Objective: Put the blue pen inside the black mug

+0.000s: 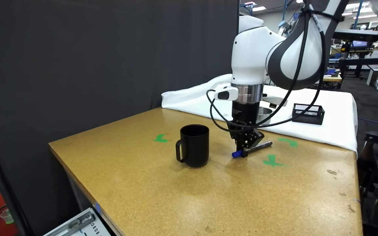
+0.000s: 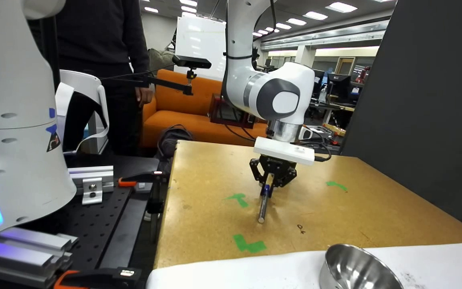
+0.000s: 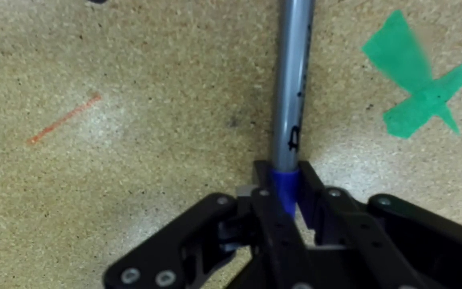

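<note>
The blue pen is a marker with a grey body and a blue cap; it shows in both exterior views point(image 1: 260, 147) point(image 2: 263, 208) and in the wrist view point(image 3: 291, 88). My gripper point(image 1: 244, 153) is shut around its blue cap, with a finger on each side, as the wrist view shows point(image 3: 284, 176). The pen lies roughly flat, at or just above the table; I cannot tell whether it touches. The black mug point(image 1: 197, 147) stands upright on the table beside the gripper in an exterior view, handle facing away from the gripper. It does not show in the remaining views.
Green tape marks point(image 1: 272, 160) are on the wooden table point(image 1: 162, 203). A metal bowl point(image 2: 329, 271) and a black mesh box point(image 1: 307, 118) stand on the white cloth point(image 1: 338, 127) along one side. A dark curtain point(image 1: 110, 59) hangs beside the table.
</note>
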